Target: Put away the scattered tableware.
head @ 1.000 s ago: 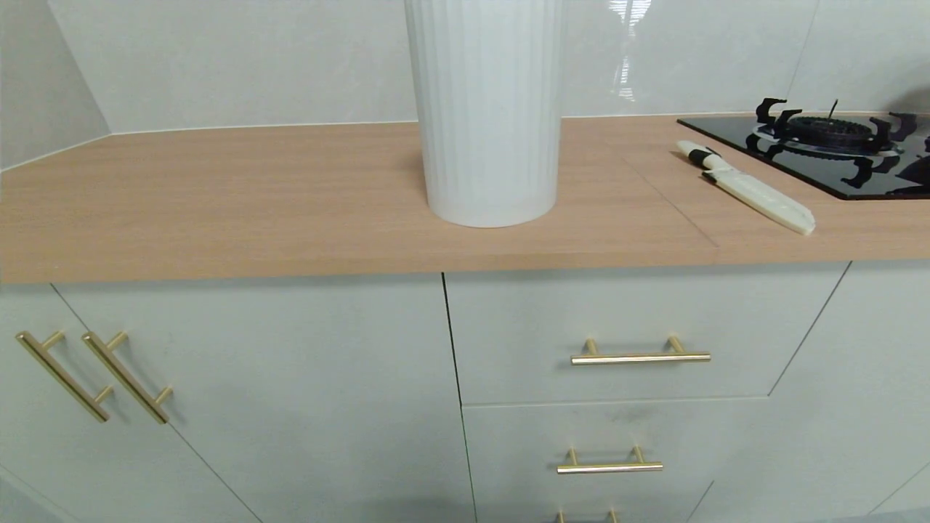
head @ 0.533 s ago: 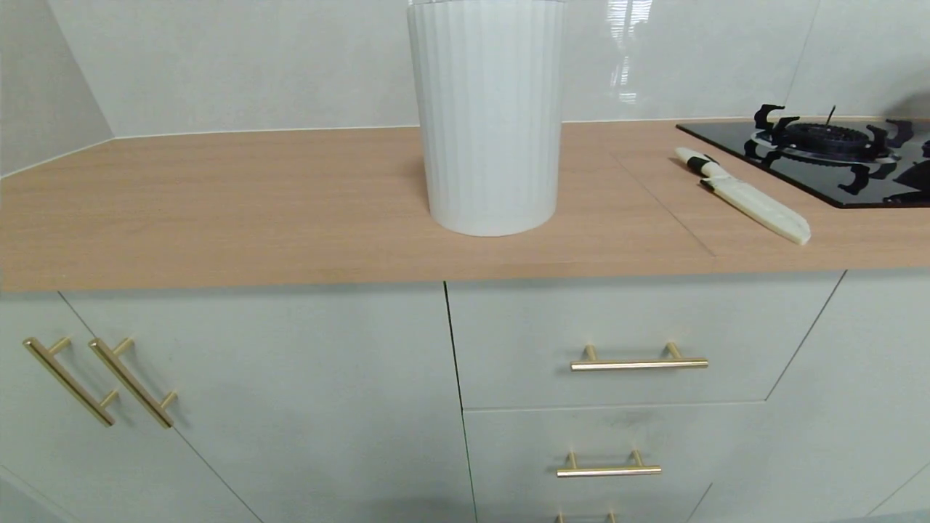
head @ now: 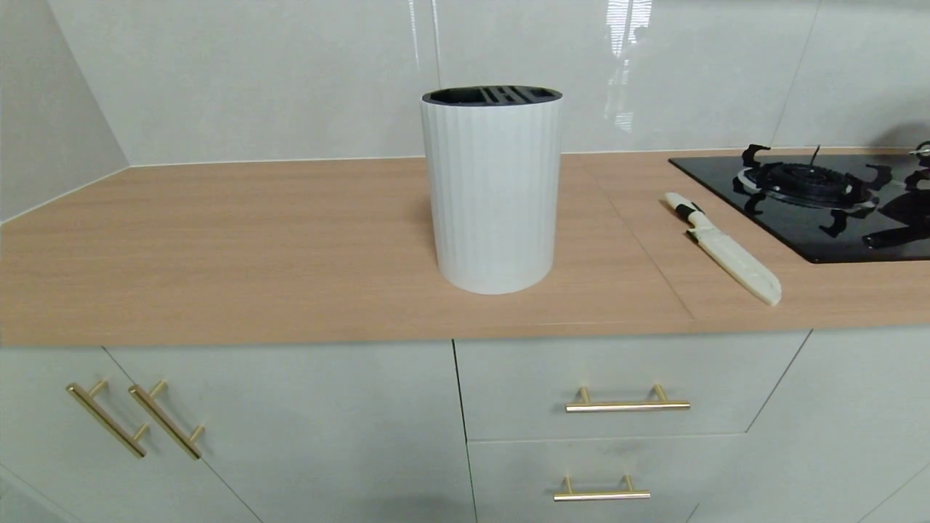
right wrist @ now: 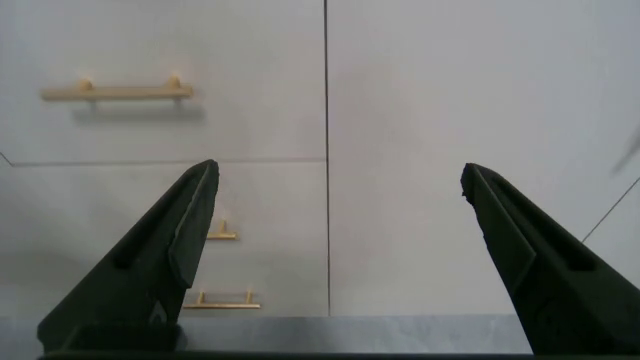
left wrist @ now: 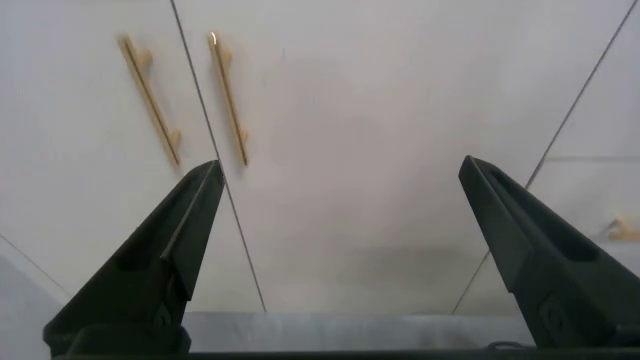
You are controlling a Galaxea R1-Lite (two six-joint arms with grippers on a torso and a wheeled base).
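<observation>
Knife (head: 723, 248): flat near the counter's (head: 218, 247) front edge, beside the stove (head: 821, 211).
Holder (head: 494, 192): upright, mid-counter.
Left gripper (left wrist: 340, 165), right gripper (right wrist: 338, 168): fingers spread, empty, facing cabinet doors (left wrist: 350, 120) below the knife.

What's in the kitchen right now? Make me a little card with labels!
Place: wooden counter
Holder: white, ribbed, standing upright on the counter, black slotted top, nothing sticking out
Knife: pale blade, lying flat on the counter, between the holder and the stove, touching neither
Left fingers: open, holding nothing, facing cupboard doors
Right fingers: open, holding nothing, facing drawers
Left to do: knife not yet put away
</observation>
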